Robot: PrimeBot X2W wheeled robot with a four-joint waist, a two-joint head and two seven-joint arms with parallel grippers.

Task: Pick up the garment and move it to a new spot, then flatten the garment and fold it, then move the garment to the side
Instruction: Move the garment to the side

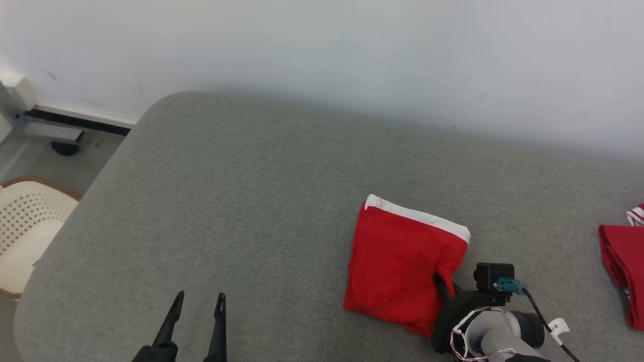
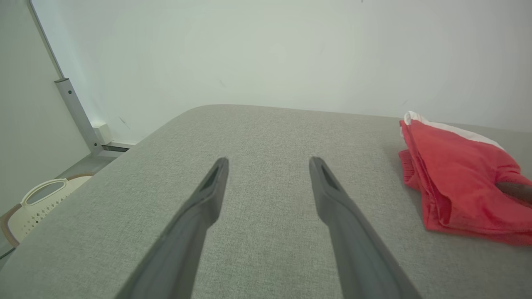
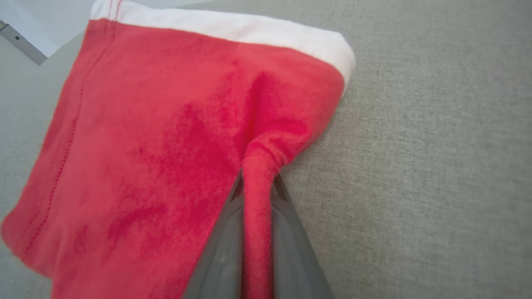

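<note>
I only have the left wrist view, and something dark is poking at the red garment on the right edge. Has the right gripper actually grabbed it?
Observer: Yes. The right gripper is shut on a pinched ridge of the folded red garment, near its white-banded corner.
Operator: Anything else lying beyond it?
Observer: A second red cloth lies further right on the grey surface, apart from the folded one.

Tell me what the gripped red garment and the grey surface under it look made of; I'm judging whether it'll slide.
Red garment: soft knit, likely cotton, matte, slightly fuzzy nap, visible stitching.
Grey surface: apparently woven upholstery, matte, fine flecked weave.
</note>
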